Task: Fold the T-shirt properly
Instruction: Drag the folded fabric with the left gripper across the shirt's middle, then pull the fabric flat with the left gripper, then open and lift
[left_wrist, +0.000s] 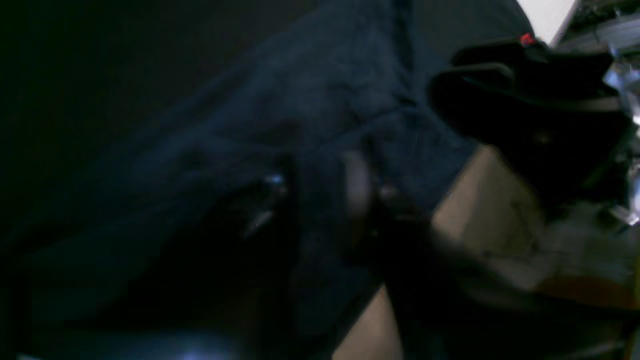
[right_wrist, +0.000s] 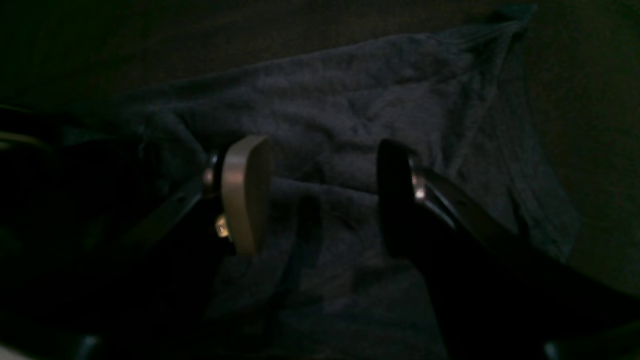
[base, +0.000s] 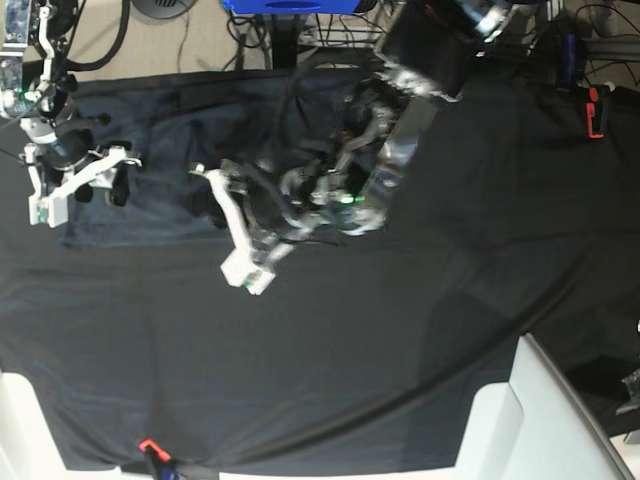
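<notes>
The T-shirt (base: 160, 215) lies rumpled on the black cloth at the table's far left. In the left wrist view the T-shirt (left_wrist: 325, 80) is blurred, and a fold of it runs between the fingers of my left gripper (left_wrist: 320, 192), which is still closing. In the base view my left gripper (base: 210, 200) is raised over the shirt's right part. My right gripper (right_wrist: 320, 197) hovers open over the creased T-shirt (right_wrist: 350, 100), its pale pad (right_wrist: 247, 195) and dark pad well apart with nothing held. It stands at the shirt's left end, my right gripper (base: 105, 185) in the base view.
The black table covering (base: 400, 330) spans the whole table. A red clamp (base: 597, 110) grips its far right edge and an orange one (base: 150, 450) its near edge. A white unit (base: 530, 420) stands at the near right corner. Cables and gear lie beyond the far edge.
</notes>
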